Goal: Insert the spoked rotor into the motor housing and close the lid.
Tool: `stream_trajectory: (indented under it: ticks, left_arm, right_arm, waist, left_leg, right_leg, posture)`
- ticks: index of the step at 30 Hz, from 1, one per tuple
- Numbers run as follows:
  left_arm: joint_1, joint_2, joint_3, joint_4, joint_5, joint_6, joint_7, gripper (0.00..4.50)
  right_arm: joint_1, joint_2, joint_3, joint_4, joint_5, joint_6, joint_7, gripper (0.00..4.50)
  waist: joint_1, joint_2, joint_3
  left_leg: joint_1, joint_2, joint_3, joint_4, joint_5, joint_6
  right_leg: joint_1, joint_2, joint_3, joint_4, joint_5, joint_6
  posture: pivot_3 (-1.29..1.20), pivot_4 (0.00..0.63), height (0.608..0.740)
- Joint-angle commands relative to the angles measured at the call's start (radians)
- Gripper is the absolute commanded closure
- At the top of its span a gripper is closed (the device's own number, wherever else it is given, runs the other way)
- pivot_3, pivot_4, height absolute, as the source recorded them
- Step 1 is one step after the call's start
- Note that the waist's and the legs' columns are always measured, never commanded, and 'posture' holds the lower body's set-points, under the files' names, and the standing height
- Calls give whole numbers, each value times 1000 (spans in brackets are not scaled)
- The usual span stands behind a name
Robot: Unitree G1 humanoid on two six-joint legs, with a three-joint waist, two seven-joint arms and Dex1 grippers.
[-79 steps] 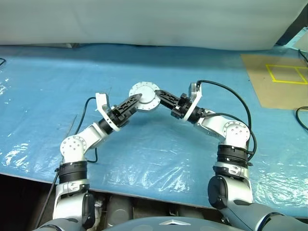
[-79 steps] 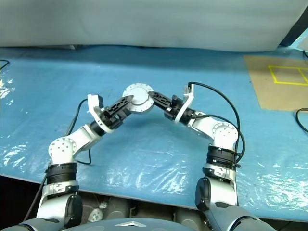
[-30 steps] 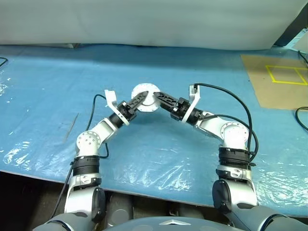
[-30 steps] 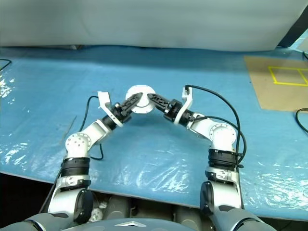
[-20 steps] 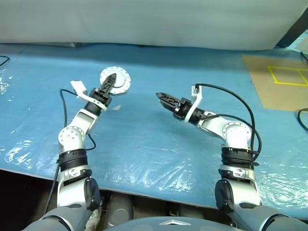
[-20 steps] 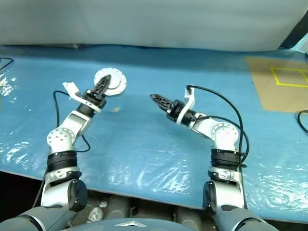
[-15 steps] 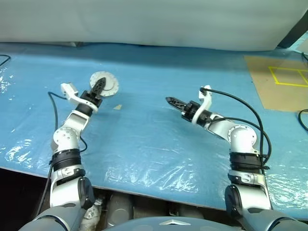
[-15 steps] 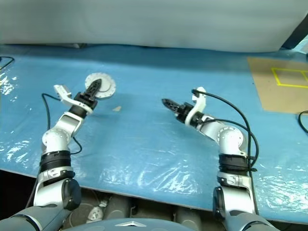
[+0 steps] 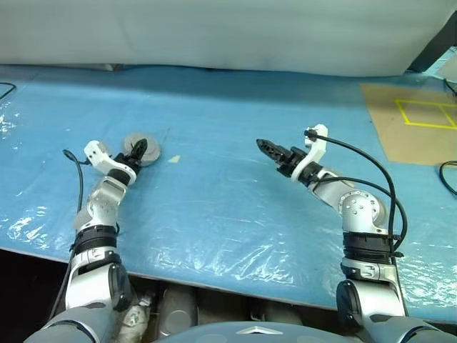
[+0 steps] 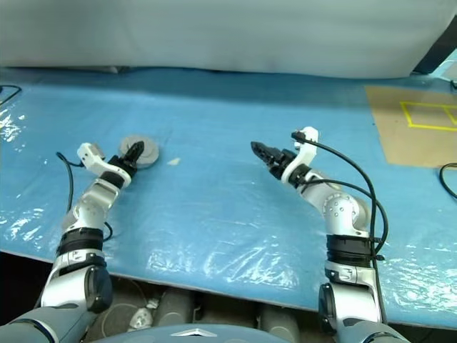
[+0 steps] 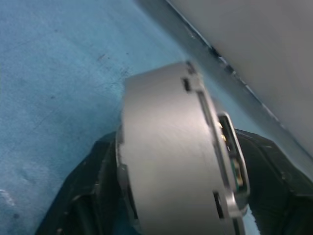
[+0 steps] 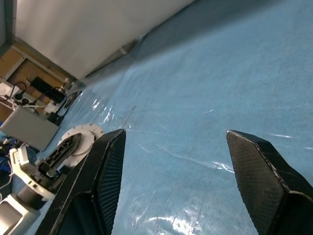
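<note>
My left gripper (image 9: pixel 140 148) sits at the left middle of the head view with its two black fingers either side of the motor housing (image 9: pixel 133 151), a short round silver can held up off the blue table cover (image 9: pixel 214 186). The left wrist view shows the housing (image 11: pixel 171 156) side-on between my fingers (image 11: pixel 83 196), its brushed wall and flanged rim filling the space between them; the fingers are pressing on the metal. My right gripper (image 9: pixel 268 147) hangs right of centre in the head view, well apart from the housing, its jaws spread wide and holding nothing, as the right wrist view confirms with bare blue cover between the fingers (image 12: pixel 110 166). A small pale scrap (image 9: pixel 174 158) lies on the cover just right of the housing. By my judgement the housing is rigid, fairly heavy for its size and smooth enough to slip, so the sound hold is across its cylindrical wall below the flange, squarely on opposite sides. The windings inside would be the delicate part, best kept clear of fingertips.
</note>
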Motion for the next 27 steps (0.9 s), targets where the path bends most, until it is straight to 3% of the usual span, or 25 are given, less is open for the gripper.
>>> stream_trajectory:
  ticks: [1,12,16,21,27]
  left_arm:
    - [-15,27,2,39,31,-38,-16,145]
    - [-8,172,100,172,112,-210,131,36]
    - [-1,222,118,199,123,-276,98,36]
    - [39,221,98,23,52,-220,-73,36]
    - [65,202,-50,-427,-72,21,-207,36]
  right_arm:
    - [-2,-8,6,-35,-7,-3,20,1081]
    - [9,9,35,-28,-34,-6,52,1081]
    - [7,17,44,-19,-47,-7,60,1081]
    - [1,-7,58,-52,-61,-11,96,1081]
    - [-34,-119,139,-123,-155,-94,221,1081]
  waist:
    - [0,0,0]
    - [-9,0,0]
    - [-2,0,0]
    - [4,-1,0]
    - [2,-1,0]
  left_leg:
    - [0,0,0,0,0,0]
    - [3,0,0,0,0,0]
    - [3,0,0,0,0,0]
    - [2,1,0,0,0,0]
    - [1,1,1,0,0,0]
  right_leg:
    - [0,0,1,0,0,0]
    - [1,0,1,0,0,0]
    - [1,0,1,0,0,0]
    - [1,-1,0,0,0,-1]
    - [0,-1,0,0,0,-1]
  posture:
    - [0,150,740]
    - [0,150,740]
    - [0,150,740]
    - [0,150,740]
    - [0,150,740]
